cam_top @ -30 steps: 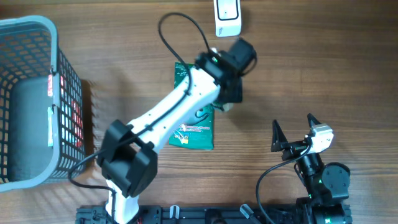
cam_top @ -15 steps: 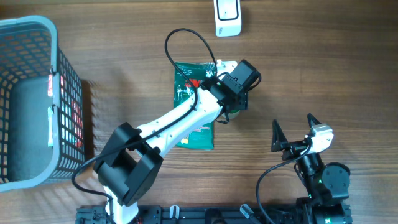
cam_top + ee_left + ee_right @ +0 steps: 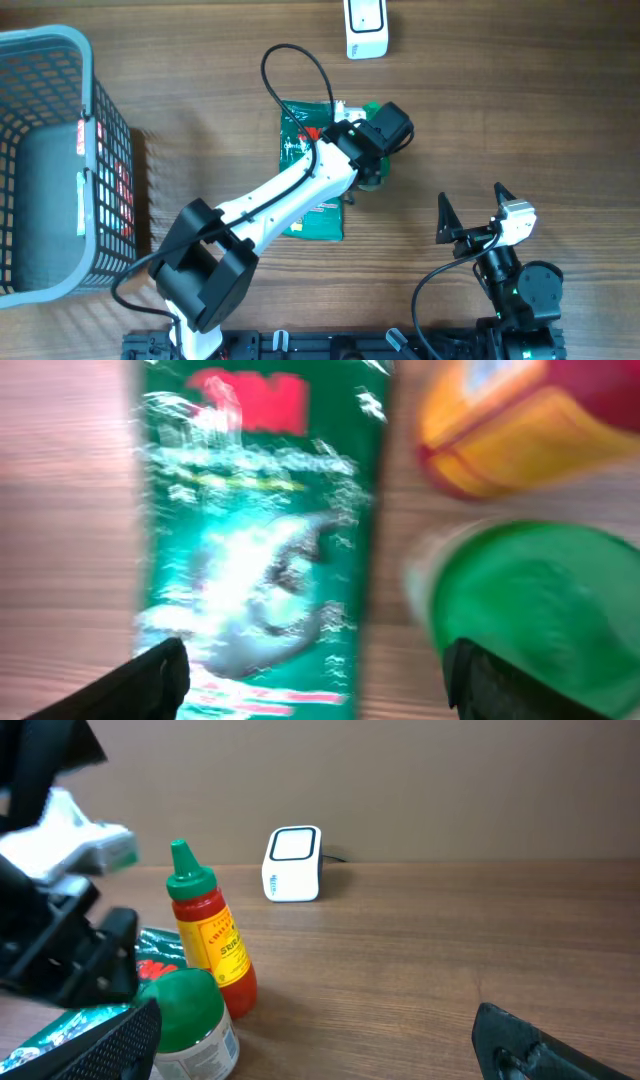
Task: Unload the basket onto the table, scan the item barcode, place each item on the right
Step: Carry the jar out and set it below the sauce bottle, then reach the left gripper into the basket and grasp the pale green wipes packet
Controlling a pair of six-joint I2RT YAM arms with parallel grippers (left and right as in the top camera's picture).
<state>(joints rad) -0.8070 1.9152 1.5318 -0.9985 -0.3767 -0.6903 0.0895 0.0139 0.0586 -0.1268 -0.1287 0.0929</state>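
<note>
Overhead: left arm (image 3: 290, 190) angled across green packet (image 3: 322, 225), left gripper (image 3: 315, 685) jaws apart; right gripper (image 3: 472, 208) parked, spread.

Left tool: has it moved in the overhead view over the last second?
Yes. The left tool pulled away from the white scanner, toward the robot's side.

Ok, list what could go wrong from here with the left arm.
1. The left end effector, open, hangs over both the green packet and the green-lidded jar; closing here could catch the jar instead of the packet.
2. The sauce bottle stands upright right beside the jar; a nudge from the arm may topple it.
</note>
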